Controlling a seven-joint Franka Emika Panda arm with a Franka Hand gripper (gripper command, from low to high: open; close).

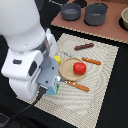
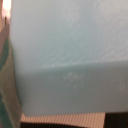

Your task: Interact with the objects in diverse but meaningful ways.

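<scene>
The pale blue carton (image 2: 70,55) fills almost the whole wrist view, very close to the camera, and no fingers show there. In the exterior view the carton (image 1: 54,90) sits right under my gripper (image 1: 49,86) at the mat's near left part. The gripper housing and the carton hide the fingers. A red tomato-like ball (image 1: 79,68) rests on a round tan plate (image 1: 67,71). A yellow block (image 1: 57,59) lies just beyond the plate's left rim. The dark brown sausage stick (image 1: 84,46) lies farther back on the mat.
An orange-handled fork (image 1: 91,61) and knife (image 1: 77,86) flank the plate on the striped beige mat (image 1: 102,85). Two grey pots (image 1: 70,11) (image 1: 96,13) stand on a brown board at the back, with a bowl (image 1: 125,19) at the far right.
</scene>
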